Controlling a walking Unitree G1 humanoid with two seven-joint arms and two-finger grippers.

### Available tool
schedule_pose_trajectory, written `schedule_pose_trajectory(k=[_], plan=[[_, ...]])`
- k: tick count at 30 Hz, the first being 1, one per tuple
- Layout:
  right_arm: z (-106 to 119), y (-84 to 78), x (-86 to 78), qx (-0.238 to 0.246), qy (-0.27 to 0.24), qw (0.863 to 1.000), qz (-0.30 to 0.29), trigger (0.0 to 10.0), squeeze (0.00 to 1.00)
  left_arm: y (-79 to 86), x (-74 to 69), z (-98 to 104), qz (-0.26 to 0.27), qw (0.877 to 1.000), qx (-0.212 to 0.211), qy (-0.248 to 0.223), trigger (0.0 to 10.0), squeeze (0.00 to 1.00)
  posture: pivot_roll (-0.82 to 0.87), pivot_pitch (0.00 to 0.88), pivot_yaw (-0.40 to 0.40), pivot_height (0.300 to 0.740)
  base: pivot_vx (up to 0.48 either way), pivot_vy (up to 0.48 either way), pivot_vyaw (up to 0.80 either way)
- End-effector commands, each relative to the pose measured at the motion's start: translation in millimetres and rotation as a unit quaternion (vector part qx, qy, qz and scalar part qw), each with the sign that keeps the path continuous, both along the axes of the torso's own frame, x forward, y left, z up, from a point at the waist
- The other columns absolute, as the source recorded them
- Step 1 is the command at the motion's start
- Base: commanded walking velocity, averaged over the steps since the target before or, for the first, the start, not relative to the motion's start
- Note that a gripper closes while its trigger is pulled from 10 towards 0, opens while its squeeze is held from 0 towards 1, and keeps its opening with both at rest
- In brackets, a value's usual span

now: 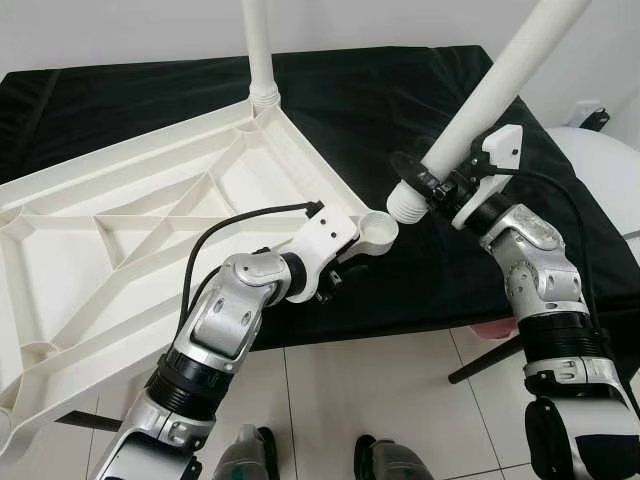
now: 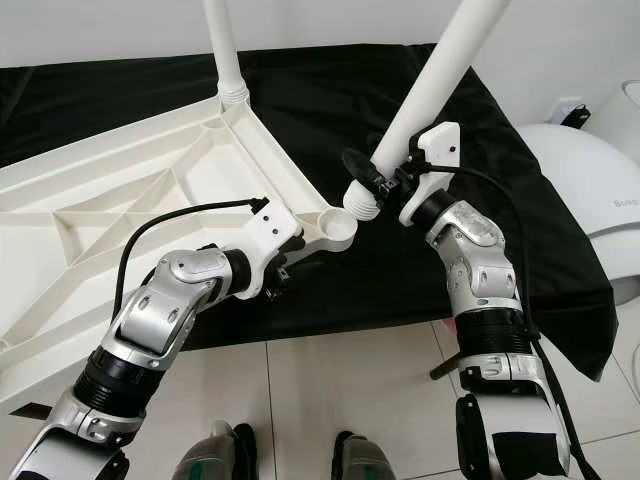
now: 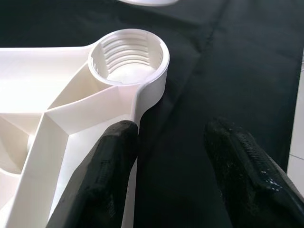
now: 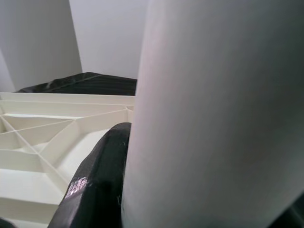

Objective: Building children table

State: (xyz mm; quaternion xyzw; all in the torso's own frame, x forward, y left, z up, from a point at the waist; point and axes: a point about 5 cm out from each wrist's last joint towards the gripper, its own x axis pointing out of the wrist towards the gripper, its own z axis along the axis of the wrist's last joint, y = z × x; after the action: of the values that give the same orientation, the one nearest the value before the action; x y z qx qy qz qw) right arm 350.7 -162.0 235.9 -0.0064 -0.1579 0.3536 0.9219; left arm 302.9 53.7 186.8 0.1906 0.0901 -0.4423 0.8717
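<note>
Nearest, the left gripper point(image 3: 166, 175) spreads its fingers open at the edge of the upturned white tabletop point(image 1: 120, 230), beside its threaded corner socket point(image 3: 129, 57). 1 leg point(image 1: 258, 50) already stands in the far corner. Rightward, the right gripper point(image 1: 440, 183) clamps another leg point(image 1: 500, 85), tilted, its threaded end just beside the socket. Plastic looks light, stiff, slippery; hold low.

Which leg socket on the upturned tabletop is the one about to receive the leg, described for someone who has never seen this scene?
On the black-covered surface lies the white ribbed tabletop, underside up. Follow its near edge to the corner beside the left gripper: the round threaded socket there is empty, while the far corner's already holds an upright leg.
</note>
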Motion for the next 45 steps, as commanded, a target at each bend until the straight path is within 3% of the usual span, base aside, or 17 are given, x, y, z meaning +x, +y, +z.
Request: schedule_pose_trajectory(k=[1,14,28,29,30,32,33,35,36,38,39,40,41,42,43,44,45], plan=[[4.8,-1.3,0.4,-0.001,-0.007,1.0,0.01,10.0,0.0,12.4,9.8,-12.9,0.103,0.994,0.023,-0.007,10.0,0.0,-0.09,0.192,0.015,0.74,0.0,0.0,0.0],[5.3,0.4,0.8,-0.004,-0.009,1.0,0.021,10.0,0.0,18.3,16.3,1.6,0.13,0.991,-0.001,-0.031,10.0,0.0,-0.1,0.18,0.013,0.74,0.0,0.0,0.0],[5.0,-1.9,0.3,-0.009,-0.01,1.0,0.026,10.0,0.0,13.1,13.7,-7.7,0.108,0.994,0.012,-0.023,10.0,0.0,-0.11,0.175,0.014,0.74,0.0,0.0,0.0],[5.1,-2.9,0.2,-0.009,-0.01,1.0,0.026,10.0,0.0,12.9,12.7,-8.4,0.104,0.994,0.013,-0.023,4.5,0.0,-0.11,0.18,0.015,0.74,0.0,0.0,0.0],[5.1,-3.6,0.1,-0.01,-0.01,1.0,0.025,10.0,0.0,13.2,12.0,-8.4,0.099,0.995,0.012,-0.025,0.0,0.0,-0.11,0.18,0.015,0.74,0.0,0.0,0.0],[5.0,-3.9,0.2,-0.01,-0.01,1.0,0.025,10.0,0.0,13.8,11.5,-8.2,0.097,0.995,0.01,-0.026,0.0,0.0,-0.11,0.18,0.015,0.74,0.0,0.0,0.0],[5.0,-4.4,0.2,-0.011,-0.01,1.0,0.024,10.0,0.0,14.3,11.0,-8.7,0.095,0.995,0.015,-0.025,2.2,0.0,-0.11,0.184,0.016,0.74,0.0,0.0,0.0],[4.9,-4.7,0.2,-0.011,-0.01,1.0,0.024,10.0,0.0,14.6,10.7,-9.1,0.094,0.995,0.019,-0.024,2.2,0.0,-0.11,0.184,0.016,0.74,0.0,0.0,0.0],[4.8,-4.9,0.4,-0.011,-0.009,1.0,0.024,10.0,0.0,15.2,10.2,-9.5,0.088,0.996,0.025,-0.024,10.0,0.0,-0.11,0.184,0.016,0.74,0.0,0.0,0.0],[4.6,-5.0,0.6,-0.012,-0.009,1.0,0.025,10.0,0.0,16.5,9.8,-9.7,0.084,0.996,0.028,-0.022,10.0,0.0,-0.11,0.184,0.016,0.74,0.0,0.0,0.0],[4.6,-5.1,0.7,-0.013,-0.008,1.0,0.026,10.0,0.0,18.1,8.9,-9.6,0.08,0.996,0.029,-0.022,8.9,0.0,-0.11,0.187,0.017,0.74,0.0,0.0,0.0],[4.6,-5.2,0.7,-0.014,-0.008,0.999,0.028,10.0,0.0,20.3,7.9,-9.9,0.075,0.996,0.033,-0.022,5.5,0.0,-0.11,0.188,0.018,0.74,0.0,0.0,0.0],[4.6,-5.3,0.6,-0.015,-0.006,0.999,0.03,10.0,0.0,21.8,6.9,-10.2,0.072,0.997,0.033,-0.021,4.7,0.0,-0.1,0.19,0.019,0.74,0.0,0.0,0.0],[4.6,-5.3,0.6,-0.015,-0.006,0.999,0.03,10.0,0.0,21.8,6.9,-10.2,0.072,0.997,0.033,-0.021,4.7,0.0,-0.1,0.19,0.019,0.74,0.0,0.0,0.0],[4.6,-5.3,0.4,-0.016,-0.006,0.999,0.032,10.0,0.0,23.2,5.8,-10.2,0.069,0.997,0.032,-0.022,0.0,0.0,-0.1,0.19,0.019,0.74,0.0,0.0,0.0],[4.7,-5.3,0.4,-0.016,-0.006,0.999,0.033,10.0,0.0,24.7,5.3,-10.6,0.067,0.997,0.036,-0.022,0.0,0.0,-0.1,0.19,0.019,0.74,0.0,0.0,0.0],[4.6,-5.2,0.3,-0.017,-0.005,0.999,0.034,10.0,0.0,26.5,5.7,-11.7,0.07,0.997,0.04,-0.02,2.8,0.0,-0.1,0.19,0.019,0.74,0.0,0.0,0.0]])
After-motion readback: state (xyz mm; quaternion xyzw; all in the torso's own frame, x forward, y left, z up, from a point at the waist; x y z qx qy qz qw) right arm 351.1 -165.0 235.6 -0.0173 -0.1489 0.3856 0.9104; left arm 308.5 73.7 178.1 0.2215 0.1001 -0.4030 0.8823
